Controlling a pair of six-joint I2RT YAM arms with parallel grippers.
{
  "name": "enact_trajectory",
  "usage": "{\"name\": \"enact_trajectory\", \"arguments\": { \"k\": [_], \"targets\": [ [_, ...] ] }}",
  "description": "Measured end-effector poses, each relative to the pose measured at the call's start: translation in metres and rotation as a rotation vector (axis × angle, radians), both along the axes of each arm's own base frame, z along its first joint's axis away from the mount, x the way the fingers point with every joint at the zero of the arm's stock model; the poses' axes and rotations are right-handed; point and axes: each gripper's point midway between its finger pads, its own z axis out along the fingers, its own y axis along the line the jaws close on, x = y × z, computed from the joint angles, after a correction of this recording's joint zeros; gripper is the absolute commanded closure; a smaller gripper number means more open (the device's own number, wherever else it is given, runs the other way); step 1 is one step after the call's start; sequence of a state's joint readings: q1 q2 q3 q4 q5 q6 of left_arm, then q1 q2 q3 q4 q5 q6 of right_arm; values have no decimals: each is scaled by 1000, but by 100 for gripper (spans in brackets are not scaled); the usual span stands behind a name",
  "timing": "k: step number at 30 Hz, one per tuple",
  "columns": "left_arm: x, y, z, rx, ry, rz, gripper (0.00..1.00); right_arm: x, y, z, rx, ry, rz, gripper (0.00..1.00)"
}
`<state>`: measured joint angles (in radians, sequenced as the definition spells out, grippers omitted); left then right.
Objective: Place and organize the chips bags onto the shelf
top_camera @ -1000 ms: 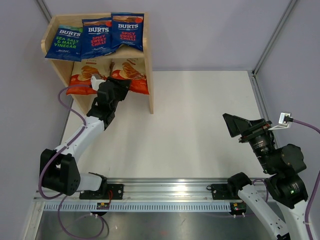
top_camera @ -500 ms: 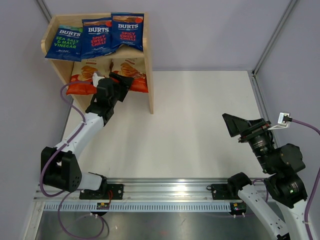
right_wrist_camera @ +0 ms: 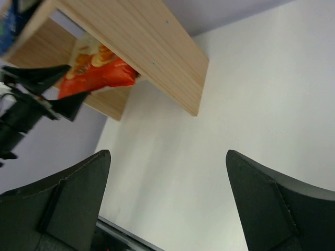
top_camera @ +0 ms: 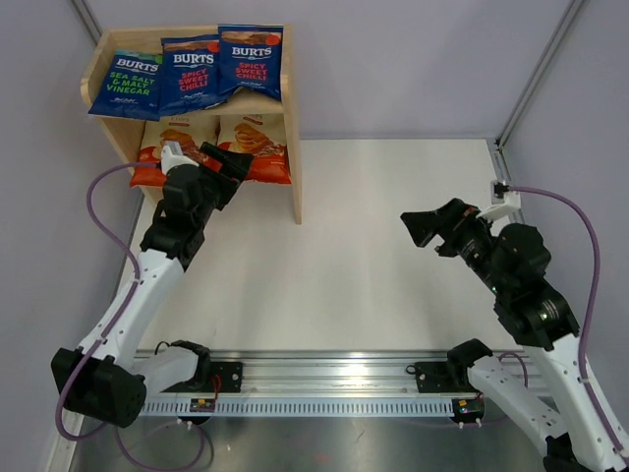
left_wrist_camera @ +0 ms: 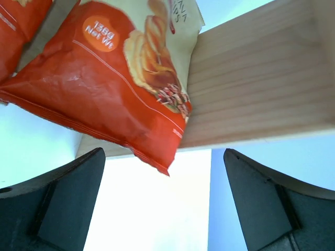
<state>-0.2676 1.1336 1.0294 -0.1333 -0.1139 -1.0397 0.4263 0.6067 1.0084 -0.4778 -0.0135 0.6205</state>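
Observation:
The wooden shelf (top_camera: 294, 177) stands at the table's far left. On its upper tier three dark blue chips bags (top_camera: 126, 84) (top_camera: 192, 74) (top_camera: 251, 61) lean side by side. Its lower tier holds two cream and orange chips bags (top_camera: 147, 162) (top_camera: 263, 146). My left gripper (top_camera: 234, 162) hangs open just in front of the lower tier, holding nothing. In the left wrist view the right orange bag (left_wrist_camera: 104, 89) lies beyond my left gripper (left_wrist_camera: 163, 152), against the shelf's side panel (left_wrist_camera: 261, 89). My right gripper (top_camera: 418, 224) is open and empty over the table's right half.
The right wrist view looks across bare white table (right_wrist_camera: 235, 104) toward the shelf (right_wrist_camera: 152, 47), with an orange bag (right_wrist_camera: 97, 76) and my left gripper (right_wrist_camera: 52, 89) beside it. Grey walls close in the table; a metal rail (top_camera: 324, 372) runs along the near edge.
My left gripper has opened and drawn back from the orange bags on the lower tier. The right arm has swung left and forward toward the table's middle.

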Motion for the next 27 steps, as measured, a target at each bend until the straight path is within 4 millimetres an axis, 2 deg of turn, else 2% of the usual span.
{"name": "enact_trajectory", "arguments": {
  "k": [5,11,18,22,27],
  "targets": [
    [-30,11,19,70,-38,-11,1,16,5,-35,-127,87,17,0],
    [-73,30,17,264,-28,-51,1,24,-10,-47,-247,87,-41,1],
    [-106,56,6,535,59,-90,1,29,-27,-62,-359,115,-102,0],
    [-129,71,-8,671,105,-122,1,27,-36,-71,-426,146,-120,0],
    [-163,82,-32,783,48,-171,1,22,-52,-75,-501,167,-161,1]
  ]
}}
